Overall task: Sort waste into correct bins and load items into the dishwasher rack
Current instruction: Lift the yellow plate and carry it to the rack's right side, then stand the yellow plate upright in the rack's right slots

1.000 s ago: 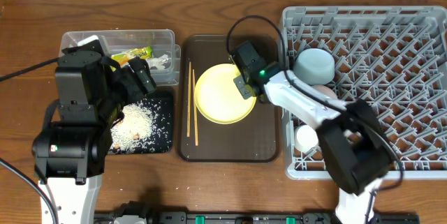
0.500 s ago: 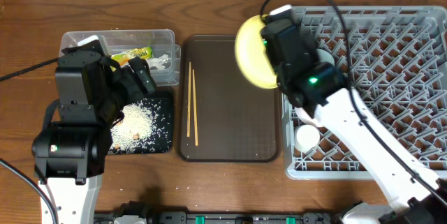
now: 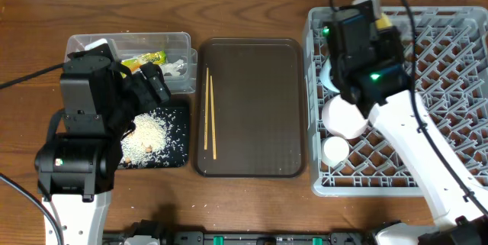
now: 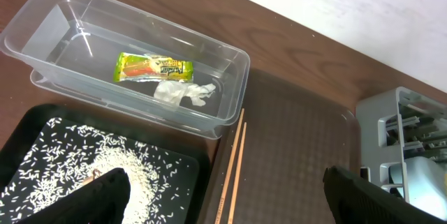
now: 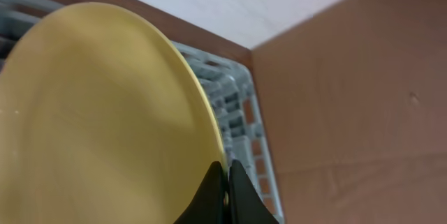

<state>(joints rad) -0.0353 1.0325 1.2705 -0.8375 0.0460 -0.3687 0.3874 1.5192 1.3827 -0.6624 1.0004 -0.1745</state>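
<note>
The right pincer (image 5: 225, 182) is shut tight on the rim of the yellow plate (image 5: 98, 112), only the tips biting its edge. The plate hangs tilted over the back-left corner of the dishwasher rack (image 3: 450, 39); from overhead the arm hides it. That thin bite is my worry: a plate held by one spot on its rim can swing or slide out, and if it drops it would likely clatter onto the pegs, or onto the white bowl (image 3: 345, 117) and the small white cup (image 3: 334, 150) sitting in the rack's left side just below the arm. Lowered off-line, it could also wedge across the pegs instead of standing between two rows. Over on the left, the left pincer (image 4: 223, 182) is spread wide and holds nothing, hovering above the black tray (image 4: 28, 133) of rice scraps (image 4: 91, 175). The snack wrapper (image 4: 152, 68) and napkin (image 4: 183, 93) lie in the clear tub (image 4: 42, 15). The chopsticks (image 3: 210, 111) lie alone on the brown serving tray (image 3: 259, 153) on the bench (image 3: 252, 1), not yet loaded.
</note>
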